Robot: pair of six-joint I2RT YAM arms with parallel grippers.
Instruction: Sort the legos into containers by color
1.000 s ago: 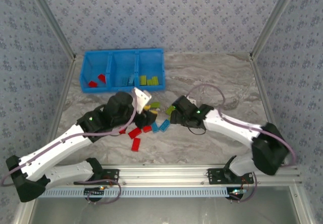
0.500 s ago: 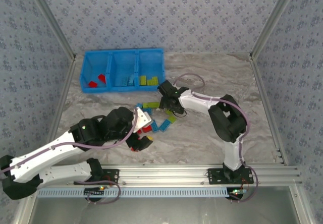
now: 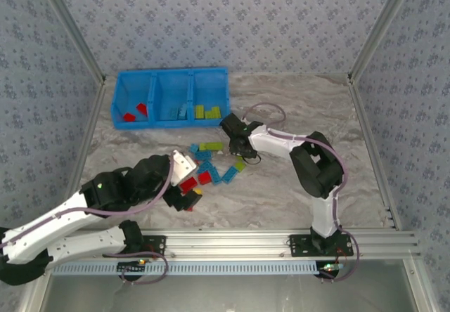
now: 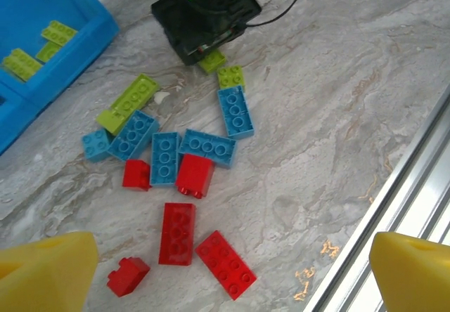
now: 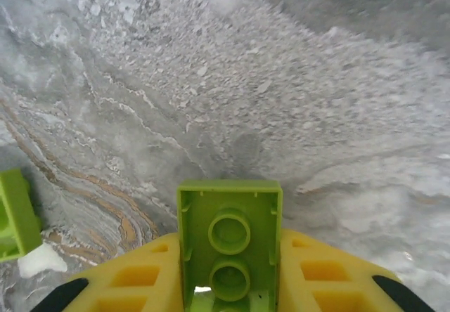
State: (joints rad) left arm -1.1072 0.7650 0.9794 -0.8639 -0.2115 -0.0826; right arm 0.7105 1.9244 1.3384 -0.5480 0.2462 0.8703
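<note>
**Yellow-green brick (image 5: 228, 238) gripped by the right fingers (image 5: 140, 284); left fingers (image 4: 43, 273) spread wide**

The right fingers are closed on the yellow-green brick. One yellow pad presses each long side, and the brick's hollow underside is turned toward the wrist camera. From above, this arm reaches to the far side of the loose legos (image 3: 211, 168), just in front of the right end of the containers (image 3: 155, 91). Whether the held brick is clear of the marbled surface (image 4: 337, 115) or touching it cannot be told.

The left fingers stand fully apart with nothing between them, hanging over the near edge of the pile.

In the left wrist view, the loose pieces lie like this:
- Five red bricks (image 4: 177, 232) are nearest. Two longer ones lie side by side and almost touching, a small one sits to their left, and two more lie farther off against the blue pieces.
- Five light blue bricks (image 4: 207, 147) form a loose cluster beyond the red ones, most of them touching a neighbour.
- A long yellow-green piece (image 4: 128, 102) lies at the far left of the cluster, against a blue one.
- A small yellow-green square (image 4: 230, 77) touches the far end of the rightmost blue brick, just beside the held brick.

The containers sit at the far left of the surface, three joined blue bins in a row. The left bin holds red pieces, the middle bin light blue ones and the right bin yellow-green ones.
</note>
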